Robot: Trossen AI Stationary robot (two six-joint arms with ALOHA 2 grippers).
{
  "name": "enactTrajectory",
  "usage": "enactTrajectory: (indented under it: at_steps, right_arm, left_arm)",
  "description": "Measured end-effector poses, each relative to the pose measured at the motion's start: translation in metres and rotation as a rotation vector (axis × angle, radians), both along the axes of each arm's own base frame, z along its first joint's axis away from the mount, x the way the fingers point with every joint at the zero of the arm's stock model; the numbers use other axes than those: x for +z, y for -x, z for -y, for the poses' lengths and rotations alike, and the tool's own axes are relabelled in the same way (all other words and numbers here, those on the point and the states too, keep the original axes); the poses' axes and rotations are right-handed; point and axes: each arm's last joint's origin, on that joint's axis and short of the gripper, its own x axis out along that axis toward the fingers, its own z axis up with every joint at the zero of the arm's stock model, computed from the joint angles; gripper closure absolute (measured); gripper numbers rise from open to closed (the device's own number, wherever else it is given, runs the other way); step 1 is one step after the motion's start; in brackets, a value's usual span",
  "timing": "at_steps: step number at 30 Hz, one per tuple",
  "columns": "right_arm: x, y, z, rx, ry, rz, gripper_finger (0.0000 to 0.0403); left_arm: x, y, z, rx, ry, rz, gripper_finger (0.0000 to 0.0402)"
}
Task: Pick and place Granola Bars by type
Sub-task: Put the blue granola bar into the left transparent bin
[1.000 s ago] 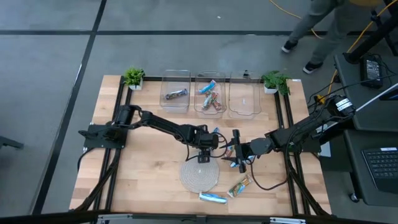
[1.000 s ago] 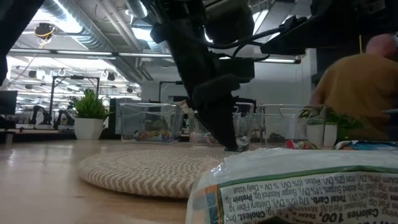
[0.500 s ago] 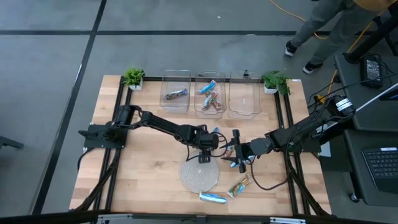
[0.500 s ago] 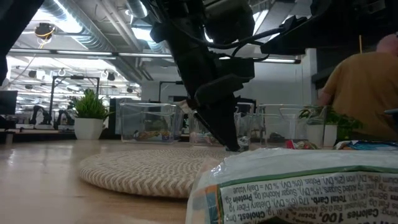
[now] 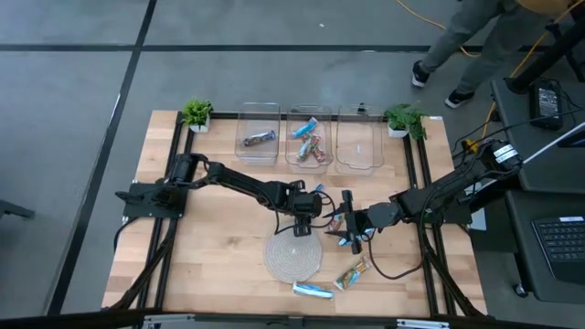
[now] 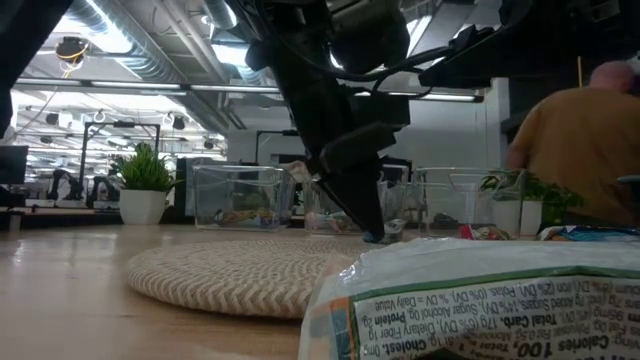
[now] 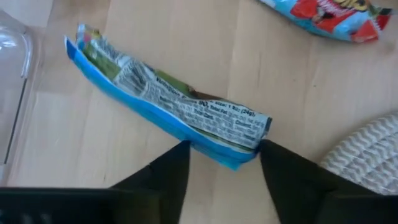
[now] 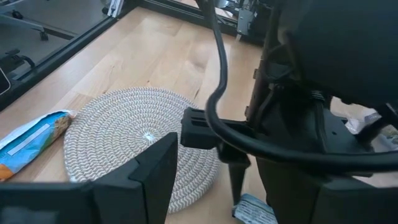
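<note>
nearest the front edge of the wooden counter [image 5: 210, 265] lie two granola bars, a bright blue one [image 5: 312, 291] flat on the wood and an orange-and-green one [image 5: 351, 272] just beside it to the right; in the low view a pale printed wrapper [image 6: 480, 300] fills the foreground. behind them sits the round woven mat [image 5: 292, 257]. just past the mat's far rim the left gripper [image 7: 221, 155] is down at the counter, its jaws set on either side of the near end of a blue-edged bar [image 7: 168, 102] with small print on its wrapper, touching or all but touching the foil; whether they already pinch it cannot be told. that bar lies flat on the wood, and another bright blue and red bar [image 7: 323, 15] lies a little beyond it. the right gripper [image 5: 350, 239] hangs just to the right of the left one, near the mat's right edge; its jaws stand spread with nothing between them. a few wrapped bars lie on the wood between the two grippers [image 5: 336, 220]. at the back of the counter stand three clear bins: the left bin [image 5: 259, 134] holds one dark bar, the middle bin [image 5: 309, 137] holds several bright bars, and the right bin [image 5: 358, 137] shows none. a small potted plant [image 5: 196, 113] stands at the left of the row and another plant [image 5: 403, 119] at the right. a person [image 6: 580, 150] shows beyond the counter.
</note>
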Motion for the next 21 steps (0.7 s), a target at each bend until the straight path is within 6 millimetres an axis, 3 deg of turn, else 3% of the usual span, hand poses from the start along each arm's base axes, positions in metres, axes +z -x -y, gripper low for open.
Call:
enactTrajectory:
  at_steps: [14,21]
  right_arm:
    - [-0.0001,0.0001,0.0,0.0,0.0,0.0,0.0187]
    - [-0.0002,0.0001,0.0,0.0,0.0,-0.001,0.0187]
  left_arm:
    - [-0.0007,-0.0001,-0.007,-0.026,0.057,-0.015,0.0391]
    - [-0.0016,0.0043,-0.0072,-0.043,0.045,-0.066,0.0401]
